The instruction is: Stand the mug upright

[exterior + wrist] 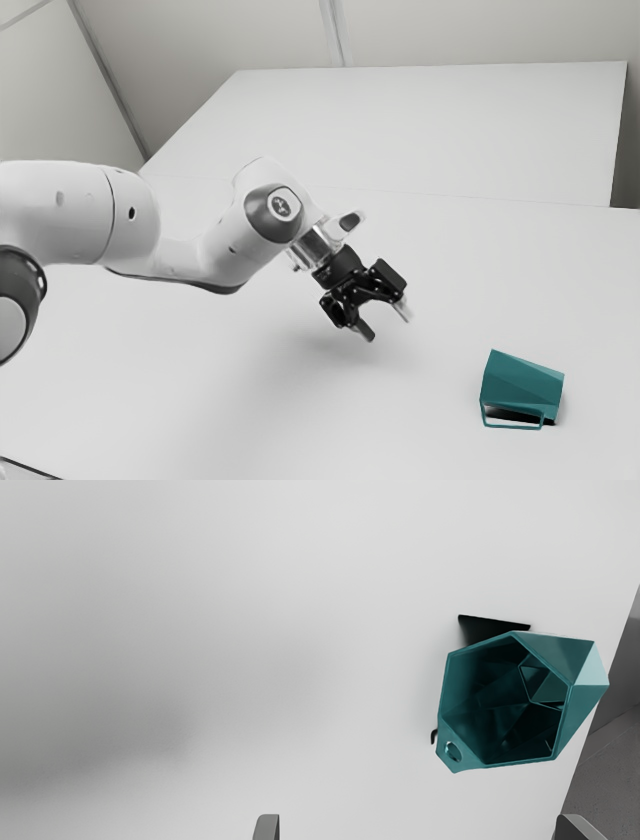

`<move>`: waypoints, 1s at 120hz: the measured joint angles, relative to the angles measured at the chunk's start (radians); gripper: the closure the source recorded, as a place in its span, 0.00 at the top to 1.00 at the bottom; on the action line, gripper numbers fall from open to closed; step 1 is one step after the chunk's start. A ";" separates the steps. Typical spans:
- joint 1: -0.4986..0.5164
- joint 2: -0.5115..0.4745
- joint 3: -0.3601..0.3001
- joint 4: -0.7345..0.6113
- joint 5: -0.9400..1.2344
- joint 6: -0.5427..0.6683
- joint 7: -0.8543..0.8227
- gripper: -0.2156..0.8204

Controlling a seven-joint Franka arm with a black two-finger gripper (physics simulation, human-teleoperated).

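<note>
Since the mug lies on its side at the exterior view's four o'clock, our pincer is released, presumably to straddle it.

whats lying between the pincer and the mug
A bare stretch of white tabletop lies between the pincer and the teal mug, as the exterior view shows.

exterior view: beside the Franka arm, raised, farther back, looking obliquely down across the white table | wrist view: at the arm's end, closer, looking down on the table and into the teal mug | shared: mug, table around it
</note>
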 joint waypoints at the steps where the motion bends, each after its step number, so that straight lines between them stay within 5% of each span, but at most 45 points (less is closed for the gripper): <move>1: -0.005 0.000 0.000 -0.003 -0.004 0.005 -0.001 0.79; 55: -0.224 0.044 0.000 -0.014 -0.130 0.271 -0.108 0.79; 120: -0.290 0.164 -0.015 0.144 -0.153 0.334 -0.178 0.75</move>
